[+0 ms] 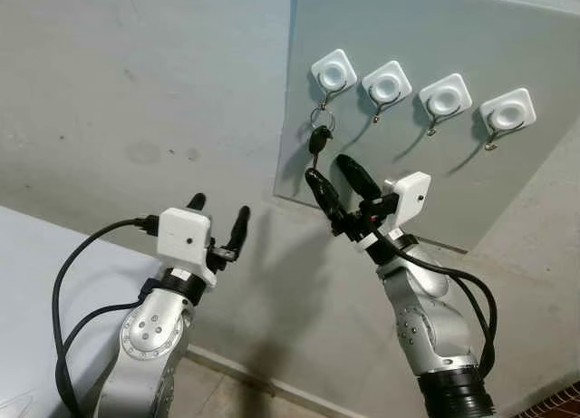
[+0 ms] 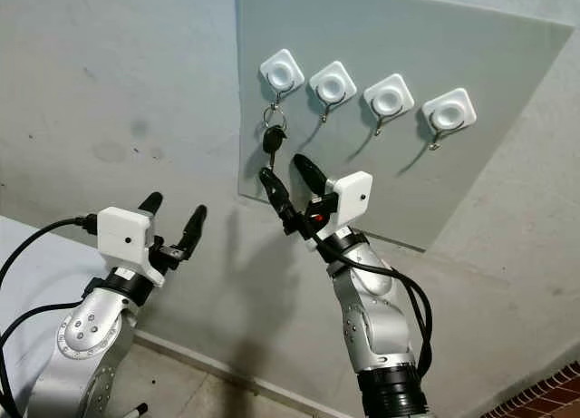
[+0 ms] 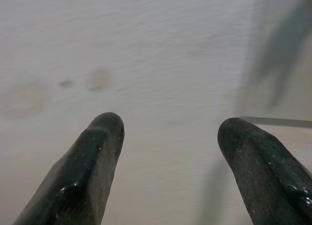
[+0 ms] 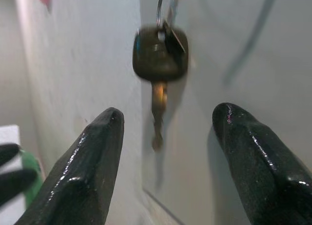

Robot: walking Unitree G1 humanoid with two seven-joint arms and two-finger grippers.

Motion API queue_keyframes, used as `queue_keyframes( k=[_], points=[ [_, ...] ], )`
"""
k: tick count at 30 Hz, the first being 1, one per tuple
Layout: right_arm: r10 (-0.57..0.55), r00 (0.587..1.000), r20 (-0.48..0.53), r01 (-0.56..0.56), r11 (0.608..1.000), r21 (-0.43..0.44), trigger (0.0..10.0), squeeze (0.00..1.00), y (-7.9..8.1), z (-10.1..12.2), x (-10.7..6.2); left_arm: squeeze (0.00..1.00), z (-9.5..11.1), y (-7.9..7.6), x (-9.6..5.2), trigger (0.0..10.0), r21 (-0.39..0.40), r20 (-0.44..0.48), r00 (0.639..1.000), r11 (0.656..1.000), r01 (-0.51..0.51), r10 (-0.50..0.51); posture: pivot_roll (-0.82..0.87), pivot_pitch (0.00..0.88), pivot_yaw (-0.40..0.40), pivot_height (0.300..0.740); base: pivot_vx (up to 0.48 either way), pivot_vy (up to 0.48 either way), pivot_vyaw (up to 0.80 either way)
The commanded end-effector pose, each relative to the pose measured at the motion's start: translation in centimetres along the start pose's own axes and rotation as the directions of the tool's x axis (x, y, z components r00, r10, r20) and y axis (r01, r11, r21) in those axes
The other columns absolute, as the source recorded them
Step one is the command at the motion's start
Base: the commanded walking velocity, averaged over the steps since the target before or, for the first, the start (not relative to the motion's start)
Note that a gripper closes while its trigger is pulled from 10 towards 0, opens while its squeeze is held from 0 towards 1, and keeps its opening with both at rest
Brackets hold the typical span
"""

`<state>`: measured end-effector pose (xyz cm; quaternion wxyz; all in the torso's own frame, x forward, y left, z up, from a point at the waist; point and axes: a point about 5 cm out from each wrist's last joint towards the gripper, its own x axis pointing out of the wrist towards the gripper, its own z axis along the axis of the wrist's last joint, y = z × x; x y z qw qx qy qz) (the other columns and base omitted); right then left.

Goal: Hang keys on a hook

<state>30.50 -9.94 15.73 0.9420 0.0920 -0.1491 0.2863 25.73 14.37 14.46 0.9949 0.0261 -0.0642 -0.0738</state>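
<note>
A key with a black head (image 1: 319, 142) hangs by its metal ring (image 1: 323, 119) from the leftmost of several white hooks (image 1: 333, 73) on a grey wall board (image 1: 507, 182). In the right wrist view the key (image 4: 159, 64) dangles just ahead, free of the fingers. My right gripper (image 1: 336, 179) is open just below the key, not touching it. My left gripper (image 1: 218, 213) is open lower left, in front of the bare wall, holding nothing.
Three more white hooks (image 1: 387, 82) (image 1: 446, 99) (image 1: 507, 113) run to the right on the board, all bare. A white surface (image 1: 36, 255) lies at the lower left. Tiled floor (image 1: 227, 391) shows at the wall's foot.
</note>
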Motion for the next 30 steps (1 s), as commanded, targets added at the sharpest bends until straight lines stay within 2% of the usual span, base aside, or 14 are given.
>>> queue_keyframes(
  k=[1,8,12,17,30],
  points=[
    [-0.134,0.98,-0.148,0.133,0.991,-0.015,10.0,0.0,-1.9,-2.9,-2.2,0.0,-0.9,0.7,-0.1,10.0,0.003,-0.018,0.997,0.997,-0.08,0.08,0.0,0.0,-0.074,0.74,0.0,0.0,0.0],
    [-0.22,0.947,-0.234,0.202,0.974,-0.098,10.0,0.0,-2.7,-4.8,-3.9,0.0,-4.1,2.7,-1.1,10.0,-0.052,-0.123,0.976,0.981,-0.189,0.182,-0.01,0.0,-0.067,0.74,0.0,0.0,0.0],
    [-0.272,0.929,-0.251,0.236,0.958,-0.164,10.0,0.0,-3.5,-5.2,-5.0,0.0,-4.7,3.9,-1.8,10.0,-0.089,-0.138,0.96,0.963,-0.255,0.242,-0.01,0.0,-0.068,0.74,0.0,0.0,0.0],
    [-0.291,0.926,-0.24,0.25,0.95,-0.188,10.0,0.0,-3.7,-5.2,-5.3,0.0,-4.7,4.2,-1.9,10.0,-0.075,-0.116,0.958,0.96,-0.27,0.261,-0.01,0.0,-0.074,0.74,0.0,0.0,0.09],
    [-0.291,0.928,-0.232,0.234,0.941,-0.242,10.0,0.0,-4.2,-5.1,-4.7,0.0,-4.6,3.8,-1.0,10.0,-0.089,-0.089,0.964,0.962,-0.257,0.25,-0.02,0.0,-0.082,0.74,0.0,0.0,0.8]
  ],
)
